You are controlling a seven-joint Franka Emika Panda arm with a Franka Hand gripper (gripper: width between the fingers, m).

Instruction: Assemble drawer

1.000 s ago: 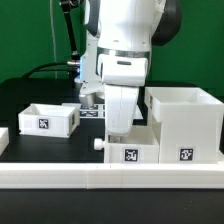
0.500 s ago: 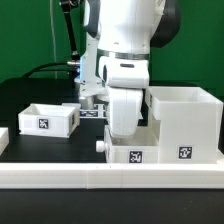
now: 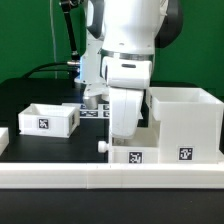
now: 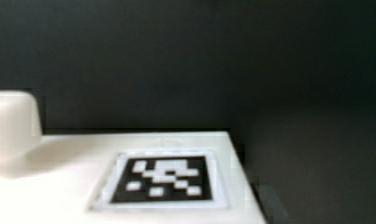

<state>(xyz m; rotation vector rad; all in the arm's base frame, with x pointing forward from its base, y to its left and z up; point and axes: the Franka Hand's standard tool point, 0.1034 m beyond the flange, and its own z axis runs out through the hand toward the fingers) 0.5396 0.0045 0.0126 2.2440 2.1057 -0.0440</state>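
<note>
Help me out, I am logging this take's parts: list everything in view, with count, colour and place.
housing: one, white, tall open-topped box with a tag, at the exterior view's right.
left tray: one, white, tagged, at the exterior view's left.
front tray: one, white, tagged, front centre next to the housing, with a small knob on its side.
border wall: one, white, long and low, along the front.
marker board: one, white with tags, behind the arm, mostly hidden.
table: one, black.
backdrop: one, green, behind everything.
arm: one, white, centre.
gripper: one, white, low over the front tray; fingertips hidden.
</note>
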